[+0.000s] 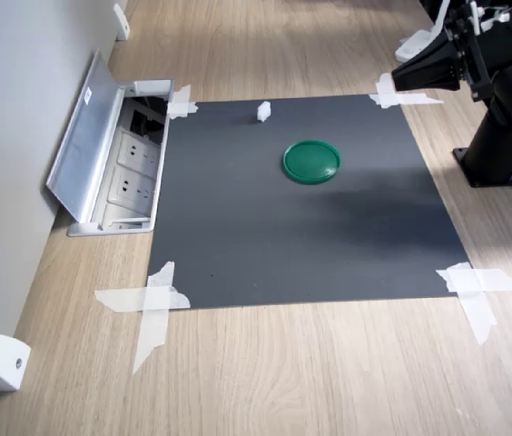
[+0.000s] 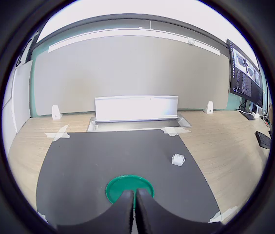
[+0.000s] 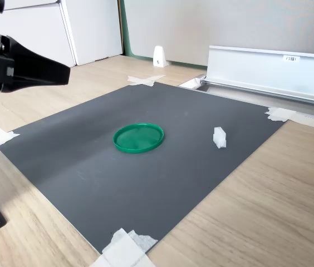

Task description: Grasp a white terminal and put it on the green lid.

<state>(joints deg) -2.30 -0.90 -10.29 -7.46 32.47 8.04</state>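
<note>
One target: the white terminal [image 1: 262, 111] is a tiny white block lying free on the dark mat [image 1: 301, 227], nothing touching it.
Terminal's place: well apart from the green lid [image 1: 311, 161]; in the first exterior view it sits beyond the lid and to its left, close to the mat's far edge; in the second exterior view it lies to the lid's right [image 3: 219, 137].
Green lid: flat on the mat, rim up, nothing on it [image 3: 138, 137]; in the wrist view it shows just past the fingertips [image 2: 129, 187], with the terminal off to one side of it [image 2: 178, 159].
End effector: its two fingers are pressed together at the tips in the wrist view [image 2: 135, 204], holding nothing; it hangs high at the mat's edge, on the side of the lid away from the floor socket box [image 1: 115, 163], well short of the terminal.
Step in hand: reaching for the terminal; the grasp is not yet begun.
Doing it well: part the fingers before coming down, carry the end effector past the lid and sideways over the block, turn the wrist so the fingers meet its flat sides, then descend straight.
Risks: so small and light a block will likely skid or tip if one finger lands first; a low pass could nudge the lid.
Surroundings: white tape strips [image 1: 152, 304] pin the mat's corners to the wooden surface [image 1: 329, 381].
</note>
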